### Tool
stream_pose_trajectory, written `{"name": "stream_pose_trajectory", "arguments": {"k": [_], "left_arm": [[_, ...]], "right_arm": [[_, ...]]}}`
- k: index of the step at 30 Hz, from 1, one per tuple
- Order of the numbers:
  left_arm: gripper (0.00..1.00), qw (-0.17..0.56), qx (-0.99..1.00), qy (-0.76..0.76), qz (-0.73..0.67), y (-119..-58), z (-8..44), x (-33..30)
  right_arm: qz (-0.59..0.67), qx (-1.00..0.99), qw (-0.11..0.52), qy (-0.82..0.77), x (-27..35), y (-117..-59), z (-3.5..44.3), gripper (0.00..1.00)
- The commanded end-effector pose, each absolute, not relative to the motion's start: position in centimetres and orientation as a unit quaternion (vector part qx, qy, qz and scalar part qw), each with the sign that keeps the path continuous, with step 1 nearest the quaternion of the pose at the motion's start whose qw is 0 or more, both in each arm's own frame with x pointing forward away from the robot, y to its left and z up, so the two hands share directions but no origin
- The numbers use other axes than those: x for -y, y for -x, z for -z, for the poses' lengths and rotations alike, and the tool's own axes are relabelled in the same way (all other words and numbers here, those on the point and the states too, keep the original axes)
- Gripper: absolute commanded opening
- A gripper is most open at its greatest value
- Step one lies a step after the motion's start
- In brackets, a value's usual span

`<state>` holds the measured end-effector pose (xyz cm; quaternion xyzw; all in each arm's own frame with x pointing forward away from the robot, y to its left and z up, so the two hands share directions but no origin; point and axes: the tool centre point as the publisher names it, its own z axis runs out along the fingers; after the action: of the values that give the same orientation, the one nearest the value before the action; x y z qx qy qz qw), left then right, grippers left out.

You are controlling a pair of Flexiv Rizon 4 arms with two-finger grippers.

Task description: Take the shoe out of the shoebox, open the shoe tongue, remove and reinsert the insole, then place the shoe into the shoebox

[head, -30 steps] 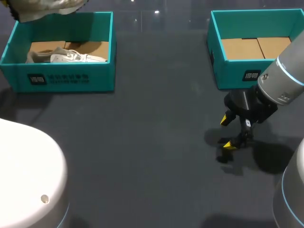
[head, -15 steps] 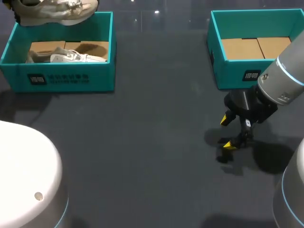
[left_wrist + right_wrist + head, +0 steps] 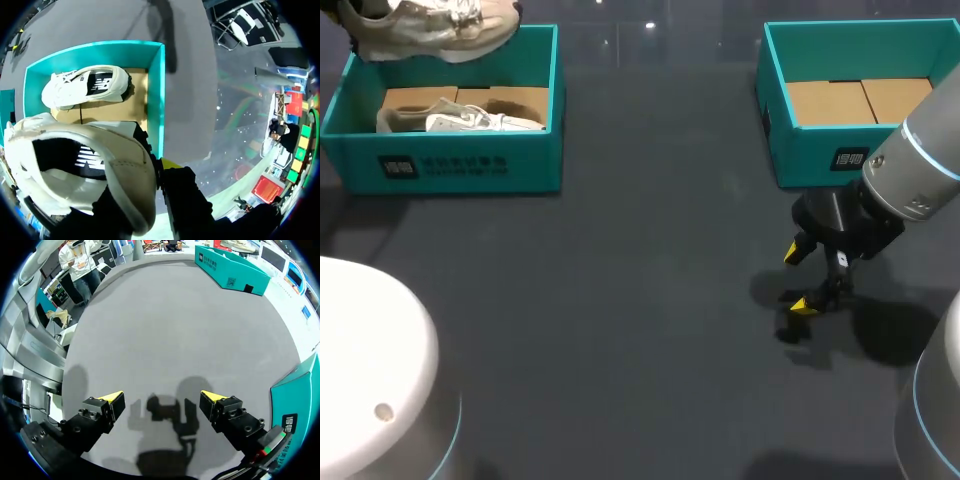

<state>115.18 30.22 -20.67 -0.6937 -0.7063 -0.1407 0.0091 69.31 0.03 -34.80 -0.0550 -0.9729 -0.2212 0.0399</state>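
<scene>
A shoe (image 3: 430, 25) hangs above the left shoebox (image 3: 460, 165); the right gripper (image 3: 799, 278) gapes.

- Left tool (image 3: 147, 182) clamps a shoe (image 3: 85, 165) from both sides, held up at the far left.
- Right tool (image 3: 800, 278) hangs low over the desk (image 3: 620, 320), fingers spread wide.

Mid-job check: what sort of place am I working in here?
Likely a robot test bench for shoe handling: a dark table, the teal left shoebox and right shoebox standing open, a lifted shoe above the left shoebox and a second shoe lying inside it.
</scene>
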Motion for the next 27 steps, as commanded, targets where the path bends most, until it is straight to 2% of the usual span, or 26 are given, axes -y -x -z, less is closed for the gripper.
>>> {"name": "stream_pose_trajectory", "arguments": {"k": [1, 9, 23, 27], "left_arm": [[0.0, 0.02, 0.703, 0.699, 0.133, -116.7, 22.4, -30.3], [0.0, 0.047, 0.696, 0.704, 0.134, -116.6, 25.8, -30.1], [0.0, 0.044, 0.695, 0.706, 0.129, -116.8, 25.9, -30.7], [0.0, 0.066, 0.698, 0.702, 0.125, -117.3, 28.3, -29.4]], "right_arm": [[0.22, 0.973, 0.038, 0.055, 0.0, -69.1, 34.8, 1.0], [0.22, 0.973, 0.038, 0.055, 0.0, -69.1, 34.8, 1.0], [0.22, 0.973, 0.038, 0.055, 0.0, -69.1, 34.8, 1.0], [0.22, 0.973, 0.038, 0.055, 0.0, -69.1, 34.8, 1.0]]}}
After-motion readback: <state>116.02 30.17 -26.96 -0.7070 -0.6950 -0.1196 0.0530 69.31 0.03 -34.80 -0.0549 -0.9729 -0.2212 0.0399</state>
